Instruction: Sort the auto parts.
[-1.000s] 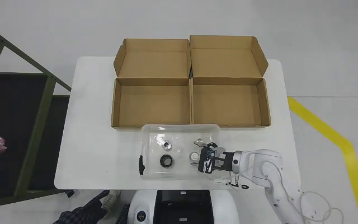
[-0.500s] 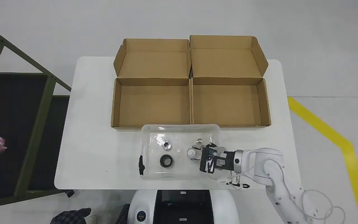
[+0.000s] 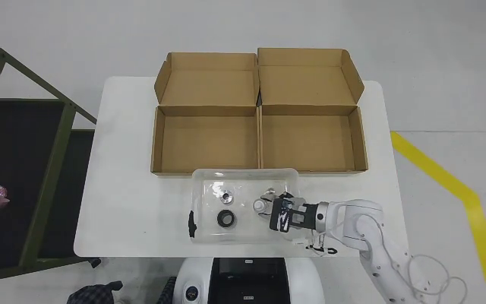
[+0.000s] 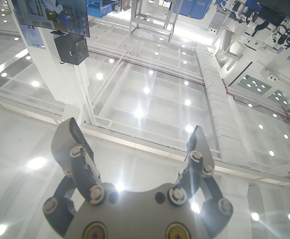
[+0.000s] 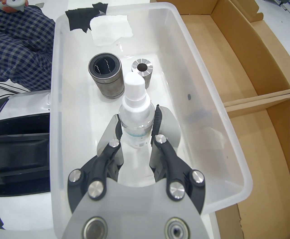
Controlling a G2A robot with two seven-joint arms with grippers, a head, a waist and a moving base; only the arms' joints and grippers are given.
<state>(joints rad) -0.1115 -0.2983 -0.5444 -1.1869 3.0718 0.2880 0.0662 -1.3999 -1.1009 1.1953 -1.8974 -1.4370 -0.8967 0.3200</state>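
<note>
The right gripper (image 5: pixel 137 120) is found inside the clear plastic bin (image 5: pixel 55 113), at the end of the bin nearer the right arm. Its two fingers are closed against opposite sides of a small spray bottle (image 5: pixel 135 106), which is pinched at its clear body. The bottle's white cap is directed away from the gripper, toward the two metal parts. Whether the bottle rests on the bin floor or is held off it cannot be determined.

In the top view the right gripper (image 3: pixel 273 215) and the spray bottle (image 3: pixel 262 206) are seen within the bin (image 3: pixel 243 171), which is placed at the near edge of the white table (image 3: pixel 129 190).

Two metal parts are recorded upright in the bin, just beyond the cap: a dark linear bearing (image 5: pixel 106 74) and, just beside it, a smaller bored metal bushing (image 5: pixel 142 72). Both are apart from the gripper. In the top view the bearing (image 3: pixel 225 220) lies nearer the robot than the bushing (image 3: pixel 226 197).

A torn piece of black tape (image 5: pixel 83 17) and a white paper patch (image 5: pixel 112 28) are noted at the bin's far end wall.

Two open cardboard boxes are set side by side behind the bin, the left box (image 3: pixel 205 142) and the right box (image 3: pixel 307 142).

The left gripper (image 4: pixel 133 133) is pointed up at the ceiling, its fingers spread wide, with nothing held between them.
</note>
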